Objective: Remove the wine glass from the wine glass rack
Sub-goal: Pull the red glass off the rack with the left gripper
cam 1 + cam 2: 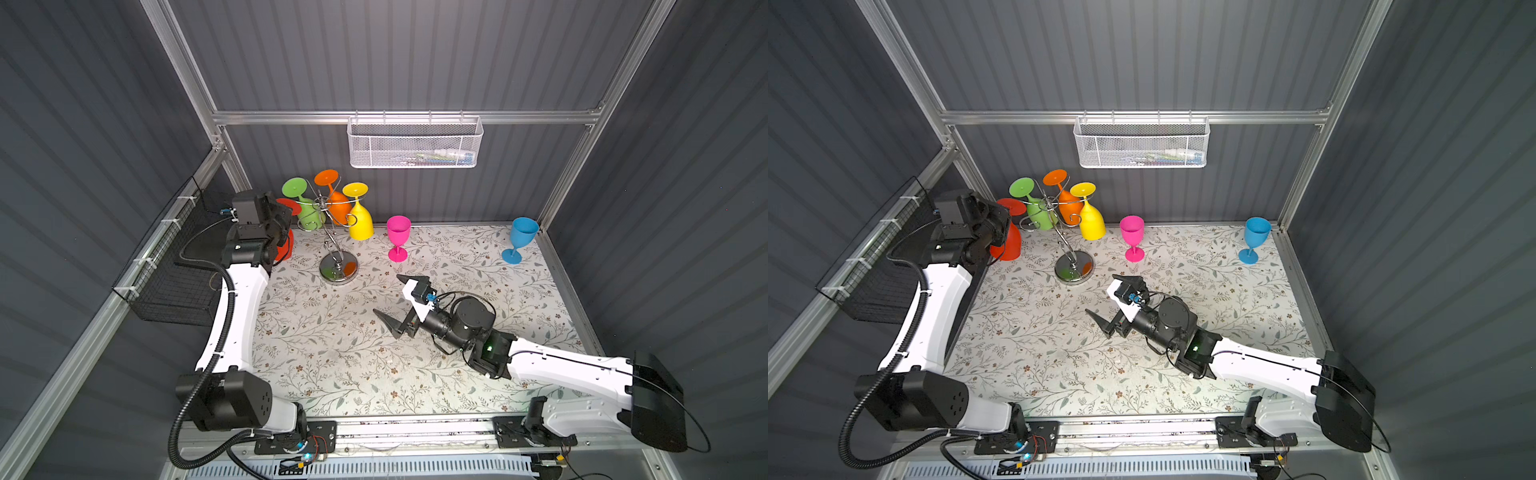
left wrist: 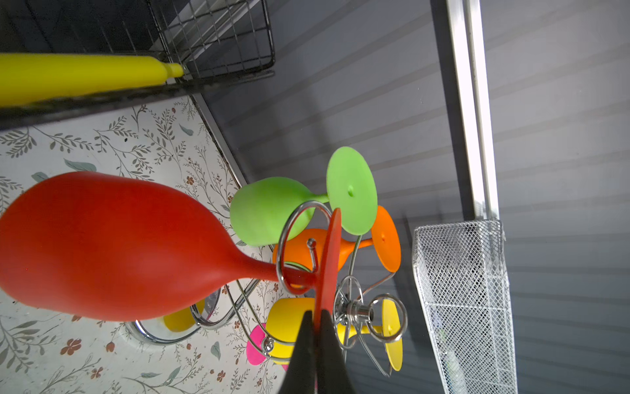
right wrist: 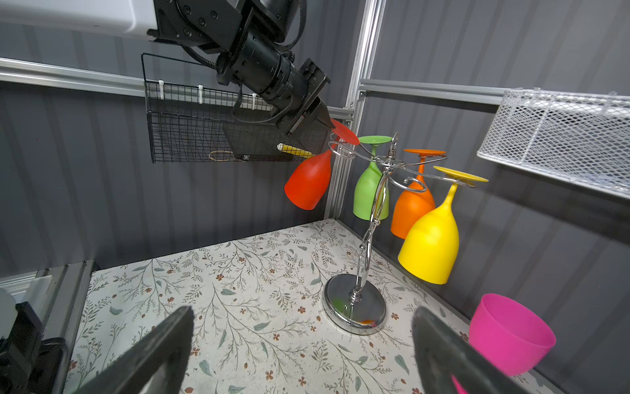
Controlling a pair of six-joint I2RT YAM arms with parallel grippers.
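The wine glass rack (image 1: 338, 268) (image 1: 1074, 266) (image 3: 354, 303), a chrome wire stand on a round mirror base, stands at the back left of the table. A red wine glass (image 1: 286, 249) (image 1: 1007, 246) (image 2: 112, 249) (image 3: 308, 184) hangs upside down and tilted on its leftmost arm. Its stem still passes through that arm's curl. My left gripper (image 2: 317, 315) (image 3: 329, 124) is shut on the edge of the red glass's foot. My right gripper (image 1: 388, 295) (image 1: 1101, 294) (image 3: 302, 310) is open and empty high over the table, in front of the rack.
Green (image 1: 305, 208), orange (image 1: 338, 203) and yellow (image 1: 360, 222) glasses hang upside down on the rack. A pink glass (image 1: 398, 237) and a blue glass (image 1: 519, 239) stand upright at the back. A white mesh basket (image 1: 415, 145) hangs on the back wall, a black wire basket (image 1: 174, 282) on the left wall.
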